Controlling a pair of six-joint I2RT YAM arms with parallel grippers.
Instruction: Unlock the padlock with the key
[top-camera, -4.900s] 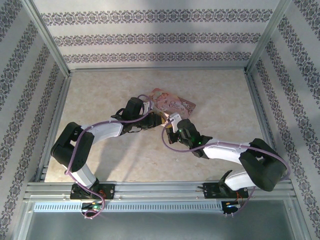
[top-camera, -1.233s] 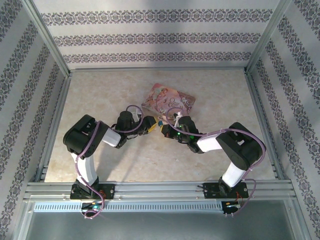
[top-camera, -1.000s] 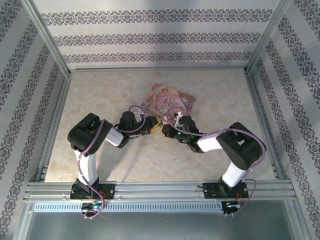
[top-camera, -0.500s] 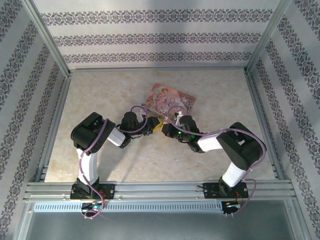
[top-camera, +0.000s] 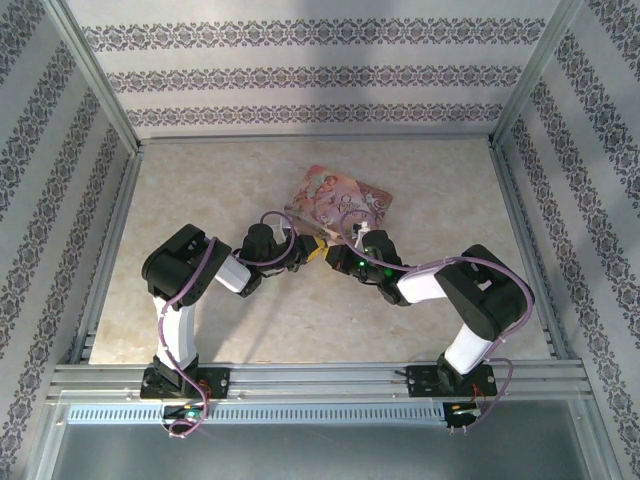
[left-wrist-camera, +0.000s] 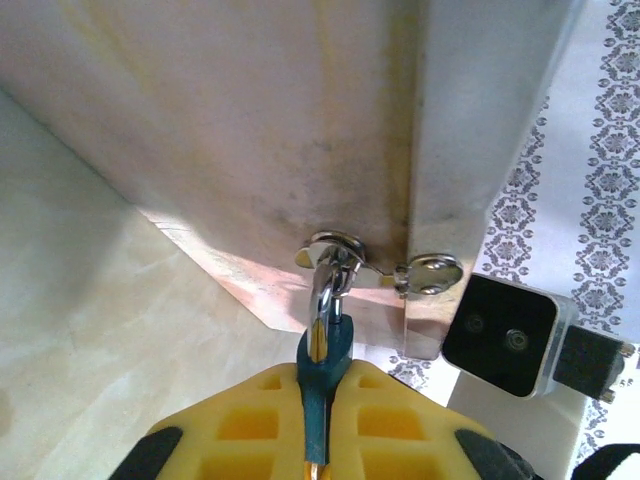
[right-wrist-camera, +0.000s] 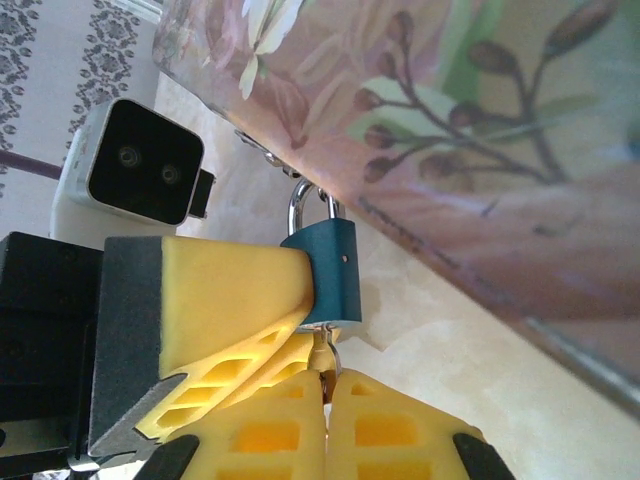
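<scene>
— Start close in. What do the grippers have?

— The left gripper is clamped on the padlock, its yellow pads pressed against the two teal faces. The right gripper is pinched tight on a thin bit of metal at the padlock's base. As far as I can judge, that is the key.

— And where does the padlock sit?

— Around mid-table, between the two grippers. Its silver loop is threaded through the latch on the edge of the pink box, which lies on the table just beyond.

— How will it handle?

— Small, light and rigid, I'd say, with smooth painted sides that could slip. It hangs from the latch, so it may swing, or drag the box along, when the key turns. The flat faces of the body look like the place to grip, since that leaves the base free for the key.

— Any brand or lettering?

— None I can read. The padlock's side shows just a small dot. The box carries painted flowers and buds, and some script too small to make out. Farther off, the walls have patterned paper.
</scene>
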